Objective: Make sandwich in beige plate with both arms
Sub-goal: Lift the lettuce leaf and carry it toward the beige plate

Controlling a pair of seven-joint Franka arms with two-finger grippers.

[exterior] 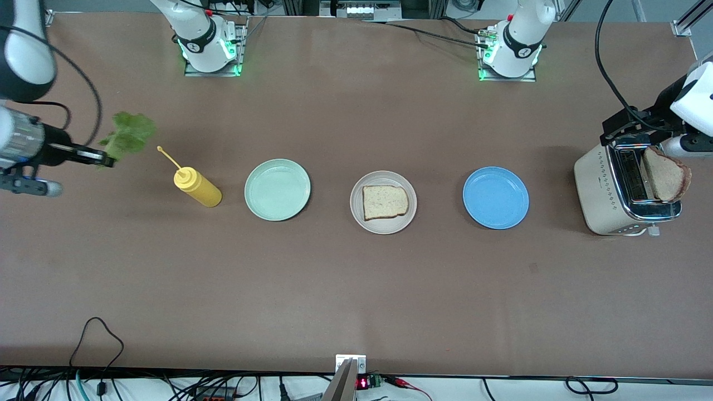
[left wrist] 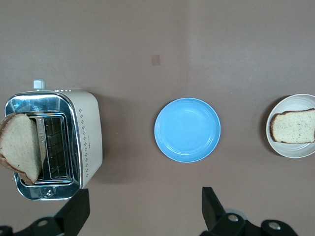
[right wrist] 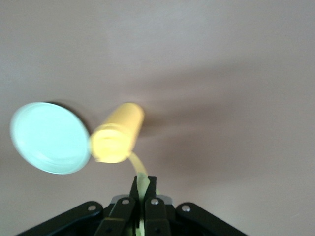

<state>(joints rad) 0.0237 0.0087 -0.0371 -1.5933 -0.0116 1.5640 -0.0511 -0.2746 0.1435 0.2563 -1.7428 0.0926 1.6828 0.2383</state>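
Green lettuce (exterior: 129, 135) hangs pinched in the closed right gripper (exterior: 106, 160), over the table by the mustard bottle (exterior: 198, 187). One bread slice (exterior: 385, 201) lies on the beige plate (exterior: 363, 216). The left gripper (left wrist: 142, 209), spread wide and empty, hovers over the toaster (exterior: 601, 189) holding another slice (exterior: 665, 175).

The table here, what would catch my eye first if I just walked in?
Probably the green lettuce leaf dangling from the right claw, up over the table near the yellow squeeze bottle. Then the bread slice on the beige plate mid-table, and another slice poking from the toaster, with the open left claw above it.
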